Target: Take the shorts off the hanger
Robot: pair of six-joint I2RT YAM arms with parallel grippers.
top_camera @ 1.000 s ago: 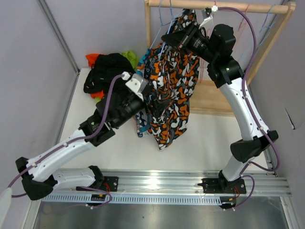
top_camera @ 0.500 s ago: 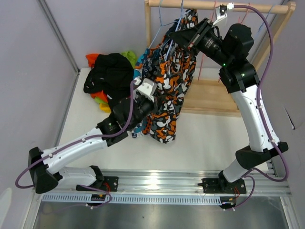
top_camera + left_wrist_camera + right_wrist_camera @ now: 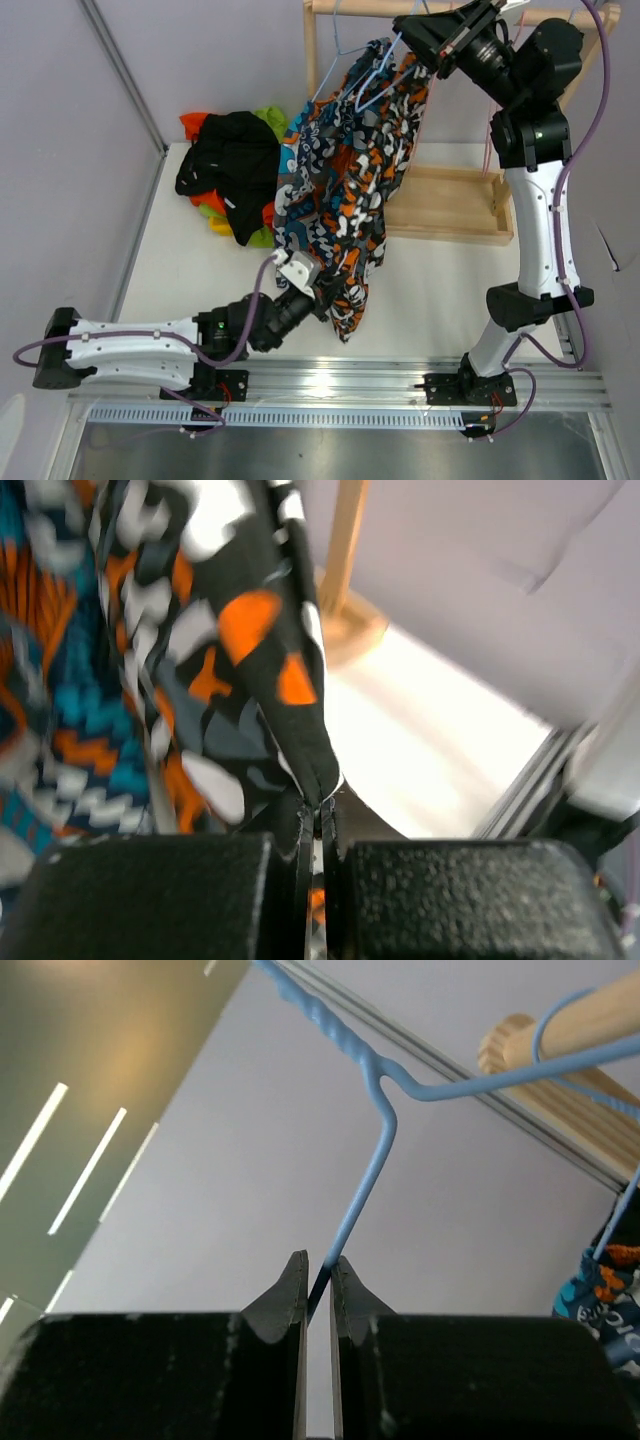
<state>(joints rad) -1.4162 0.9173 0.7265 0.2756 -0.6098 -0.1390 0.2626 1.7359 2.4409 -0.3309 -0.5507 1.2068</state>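
Wrist views: pinching the patterned shorts (image 3: 250,630) in the left gripper (image 3: 320,815), squeezing the blue hanger (image 3: 365,1180) in the right gripper (image 3: 318,1280).

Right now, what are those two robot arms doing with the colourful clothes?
They are working on getting shorts off a hanger. The right end effector pinches the blue wire hanger up by the wooden rail. The left end effector is shut on the lower part of the patterned shorts, which hang from the hanger. A pile of other clothes lies on the table.
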